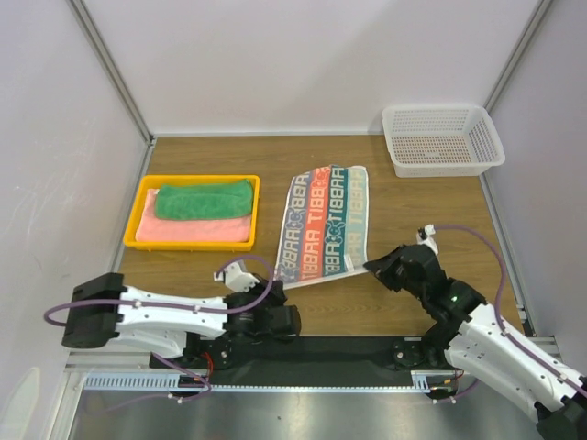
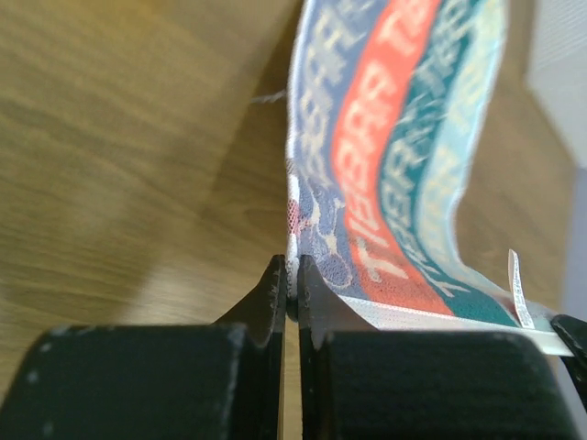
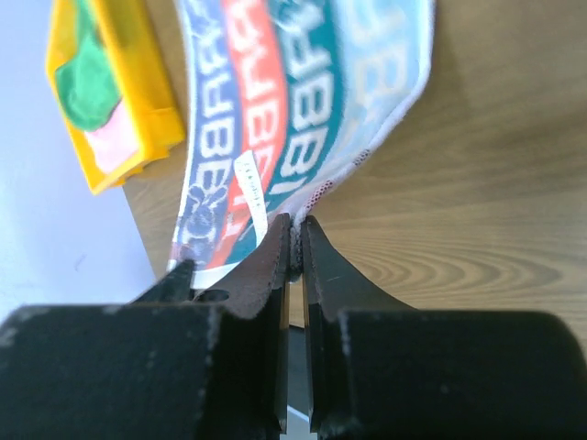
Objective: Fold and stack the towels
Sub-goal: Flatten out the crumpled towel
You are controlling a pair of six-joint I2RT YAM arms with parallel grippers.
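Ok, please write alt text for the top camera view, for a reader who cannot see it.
The left gripper and the right gripper each pinch a near corner of a patterned towel spread on a wooden table. A yellow tray to its left holds a green towel on a pink towel; a white basket stands at the far right.

The patterned towel is cut by the top edge in both wrist views. The green towel hides part of the pink towel.

The right gripper pinches the patterned towel's corner over the table; the tray at upper left holds a green towel and pink towel
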